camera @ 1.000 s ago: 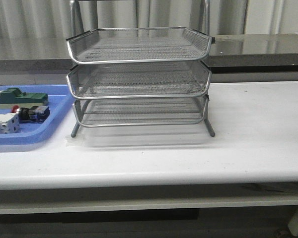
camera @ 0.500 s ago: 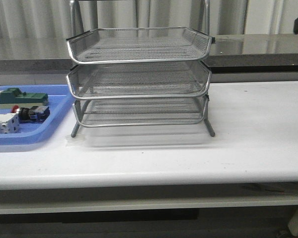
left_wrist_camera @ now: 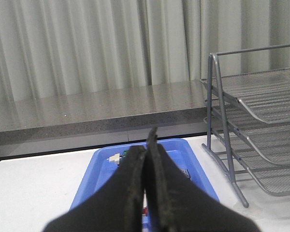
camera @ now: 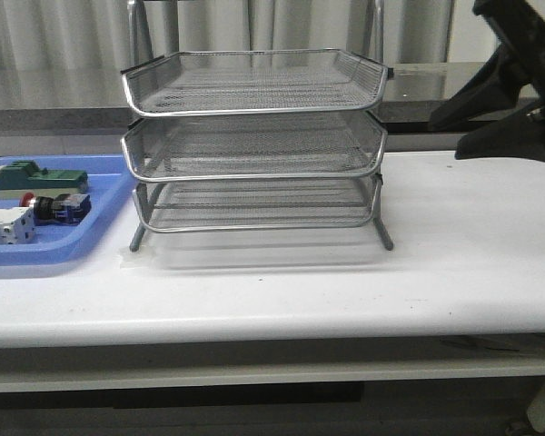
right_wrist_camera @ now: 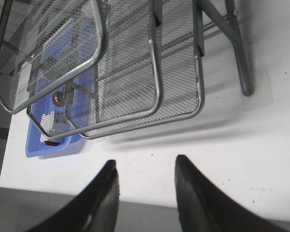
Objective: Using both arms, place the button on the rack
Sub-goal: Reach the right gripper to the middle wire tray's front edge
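The button (camera: 56, 207), with its red head and black and blue body, lies in the blue tray (camera: 73, 245) at the table's left. The silver wire rack (camera: 254, 145) stands at the table's middle with three mesh trays. My right gripper (camera: 445, 138) is open and empty, in the air to the right of the rack at about its middle tier. In the right wrist view its fingers (right_wrist_camera: 146, 164) spread above the table's front edge, and the rack (right_wrist_camera: 154, 72) lies ahead. My left gripper (left_wrist_camera: 149, 145) is shut and empty short of the blue tray (left_wrist_camera: 99, 169); it hides most of the tray's contents.
A green block (camera: 36, 177) and a white block (camera: 4, 227) share the blue tray with the button. A grey counter (camera: 490, 86) runs behind the table. The rack's frame (left_wrist_camera: 222, 130) stands right of the left gripper.
My right arm has come into the front view from the upper right and now hangs beside the rack. The rack, tray and button have not moved.
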Action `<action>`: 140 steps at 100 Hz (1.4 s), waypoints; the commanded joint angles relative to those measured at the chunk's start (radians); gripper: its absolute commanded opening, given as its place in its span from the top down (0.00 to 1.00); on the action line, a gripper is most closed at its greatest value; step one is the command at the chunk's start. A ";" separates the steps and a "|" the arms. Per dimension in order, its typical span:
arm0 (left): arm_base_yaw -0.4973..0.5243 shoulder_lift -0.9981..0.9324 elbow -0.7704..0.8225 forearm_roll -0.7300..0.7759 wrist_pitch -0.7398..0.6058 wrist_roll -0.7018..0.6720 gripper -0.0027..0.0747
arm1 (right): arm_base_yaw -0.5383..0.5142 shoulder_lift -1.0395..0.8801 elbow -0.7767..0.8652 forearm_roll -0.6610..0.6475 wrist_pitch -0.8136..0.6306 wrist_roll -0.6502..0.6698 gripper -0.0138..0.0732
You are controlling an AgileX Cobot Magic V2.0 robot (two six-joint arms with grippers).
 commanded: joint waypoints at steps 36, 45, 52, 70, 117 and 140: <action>-0.001 -0.032 0.033 -0.008 -0.079 -0.009 0.99 | 0.083 0.225 -0.251 0.057 0.040 -0.036 0.49; -0.001 -0.032 0.033 -0.008 -0.079 -0.009 0.99 | 0.101 0.259 -0.289 0.057 0.023 -0.036 0.49; -0.001 -0.032 0.033 -0.008 -0.079 -0.009 0.99 | 0.110 0.280 -0.314 0.057 0.010 -0.036 0.49; -0.001 -0.032 0.033 -0.008 -0.079 -0.009 0.99 | 0.116 0.321 -0.360 0.058 0.000 -0.036 0.49; -0.001 -0.032 0.033 -0.008 -0.079 -0.009 0.99 | 0.116 0.339 -0.374 0.067 -0.005 -0.036 0.72; -0.001 -0.032 0.033 -0.008 -0.079 -0.009 0.99 | 0.116 0.339 -0.372 0.044 0.000 -0.036 0.86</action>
